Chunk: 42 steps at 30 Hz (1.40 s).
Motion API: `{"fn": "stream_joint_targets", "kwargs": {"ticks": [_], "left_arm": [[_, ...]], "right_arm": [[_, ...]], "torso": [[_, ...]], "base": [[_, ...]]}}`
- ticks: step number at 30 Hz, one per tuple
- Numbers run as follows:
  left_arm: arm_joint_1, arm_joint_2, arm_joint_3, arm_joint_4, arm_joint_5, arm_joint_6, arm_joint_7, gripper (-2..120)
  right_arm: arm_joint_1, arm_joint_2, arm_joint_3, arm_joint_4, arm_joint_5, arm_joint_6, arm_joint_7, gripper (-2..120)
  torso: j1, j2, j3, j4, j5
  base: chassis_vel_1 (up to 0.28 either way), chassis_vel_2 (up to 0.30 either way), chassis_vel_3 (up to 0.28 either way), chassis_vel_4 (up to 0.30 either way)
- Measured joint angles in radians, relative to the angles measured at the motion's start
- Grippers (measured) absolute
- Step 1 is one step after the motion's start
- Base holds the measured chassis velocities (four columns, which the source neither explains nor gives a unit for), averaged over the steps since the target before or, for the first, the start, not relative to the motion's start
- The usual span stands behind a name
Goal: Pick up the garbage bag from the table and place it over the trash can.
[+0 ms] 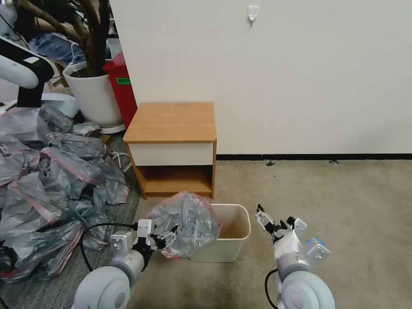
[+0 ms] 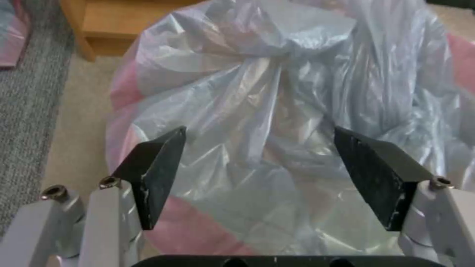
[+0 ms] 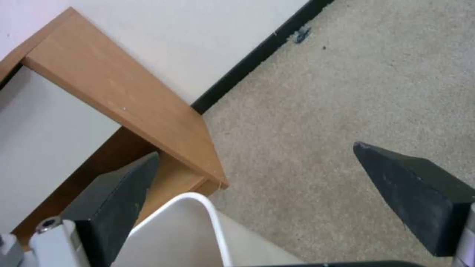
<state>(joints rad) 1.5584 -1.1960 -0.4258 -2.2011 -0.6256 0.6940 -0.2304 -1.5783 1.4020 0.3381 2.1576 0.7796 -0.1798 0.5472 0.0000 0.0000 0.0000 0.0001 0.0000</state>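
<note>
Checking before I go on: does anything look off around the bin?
Yes. The bag sits bunched on the bin's left rim, leaving most of the opening uncovered. The left gripper is open right at the bag; the right gripper is open beside the bin.

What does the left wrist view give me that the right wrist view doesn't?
Left wrist only: the bag, bunched and bulging right ahead of the left gripper, whose jaws stand apart on either side of it without closing on it, plus grey rug at the edge.
Right wrist only: the bin rim, the wall with its black baseboard, and the right gripper with jaws wide apart, holding nothing.
Both: the table and beige carpet.
</note>
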Motion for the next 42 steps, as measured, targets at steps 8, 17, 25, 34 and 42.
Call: {"fn": "stream_joint_targets", "kwargs": {"ticks": [8, 17, 25, 34, 42], "left_arm": [[-0.056, 0.008, 0.043, 0.030, -0.010, 0.017, -0.030, 77], [-0.138, 0.018, 0.106, 0.068, -0.054, 0.043, -0.097, 76], [-0.192, 0.027, 0.155, 0.102, -0.077, 0.043, -0.133, 75], [-0.218, 0.031, 0.201, 0.118, -0.120, 0.043, -0.189, 52], [-0.221, 0.035, 0.220, 0.131, -0.134, 0.043, -0.218, 31]], "right_arm": [[-0.002, 0.001, 0.015, -0.011, 0.000, 0.009, 0.000, 100], [0.001, 0.007, 0.028, -0.023, -0.001, 0.015, 0.000, 100], [0.010, 0.008, 0.042, -0.042, 0.000, 0.018, 0.000, 100], [0.012, 0.009, 0.044, -0.052, 0.000, 0.021, 0.000, 100], [0.009, 0.008, 0.045, -0.059, -0.001, 0.027, 0.000, 100]], "torso": [[0.000, 0.000, 0.000, -0.0001, 0.0001], [0.000, 0.000, 0.000, -0.0001, 0.0001], [0.000, 0.000, 0.000, -0.0001, 0.0001], [0.000, 0.000, 0.000, -0.0001, 0.0000], [0.000, 0.000, 0.000, 0.0000, 0.0001]], "base": [[0.000, 0.000, 0.000, 0.000], [0.000, 0.000, 0.000, 0.000], [0.000, 0.000, 0.000, 0.000], [0.000, 0.000, 0.000, 0.000], [0.000, 0.000, 0.000, 0.000]]}}
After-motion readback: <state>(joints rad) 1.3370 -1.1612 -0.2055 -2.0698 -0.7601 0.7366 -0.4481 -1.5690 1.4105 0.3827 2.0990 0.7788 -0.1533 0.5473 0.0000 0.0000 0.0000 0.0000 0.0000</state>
